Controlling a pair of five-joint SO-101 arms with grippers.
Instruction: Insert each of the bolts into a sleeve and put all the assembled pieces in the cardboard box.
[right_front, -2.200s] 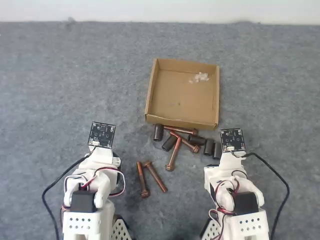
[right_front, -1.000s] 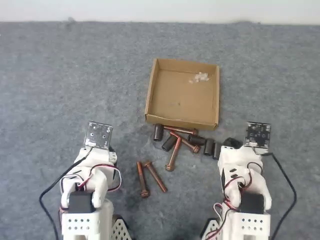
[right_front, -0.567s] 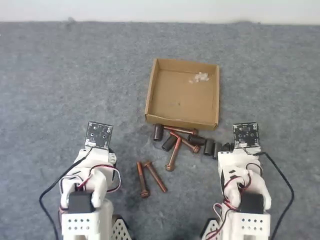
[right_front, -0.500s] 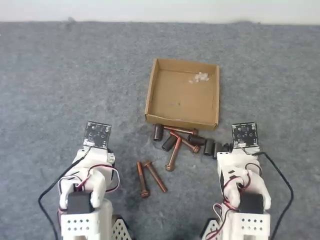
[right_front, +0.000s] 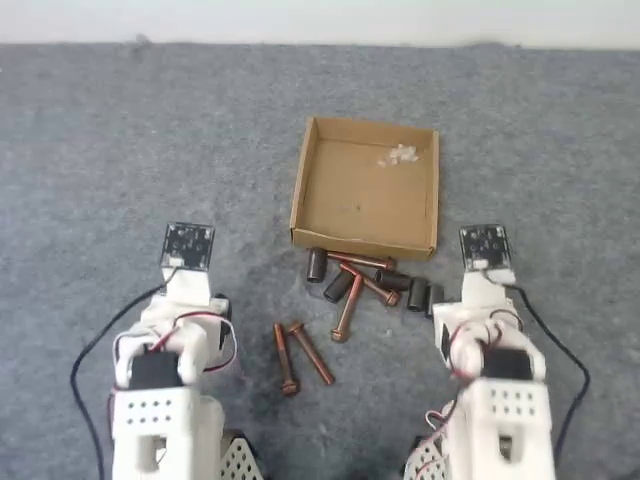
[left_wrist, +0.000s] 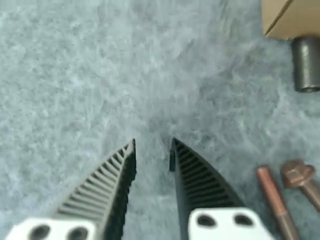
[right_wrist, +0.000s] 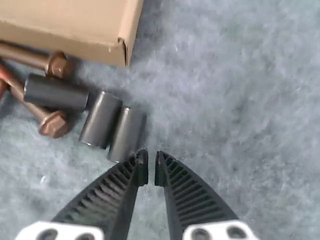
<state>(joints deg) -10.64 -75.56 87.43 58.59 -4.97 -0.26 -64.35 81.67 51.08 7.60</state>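
Several copper bolts (right_front: 345, 300) and dark sleeves (right_front: 337, 285) lie loose on the grey carpet in front of the cardboard box (right_front: 362, 243). Two more bolts (right_front: 300, 355) lie nearer the arms. My right gripper (right_wrist: 148, 161) hangs shut and holds nothing, its tips just short of the end of a sleeve (right_wrist: 126, 134) that lies beside a second sleeve (right_wrist: 100, 119). My left gripper (left_wrist: 152, 147) hovers over bare carpet, slightly open and holding nothing. A sleeve (left_wrist: 306, 70) and two bolts (left_wrist: 277, 205) lie off to its side.
The box floor (right_front: 365, 185) holds only a small white scrap (right_front: 398, 155). A box corner (right_wrist: 122, 47) stands close beyond the right gripper. The left arm (right_front: 180, 320) and right arm (right_front: 485, 310) flank the pile. Open carpet lies to the far left and far right.
The right arm swung out to the right, then came back toward the sleeves and stretched forward. The left arm shifted a little left and forward. The bolts and sleeves have not moved.
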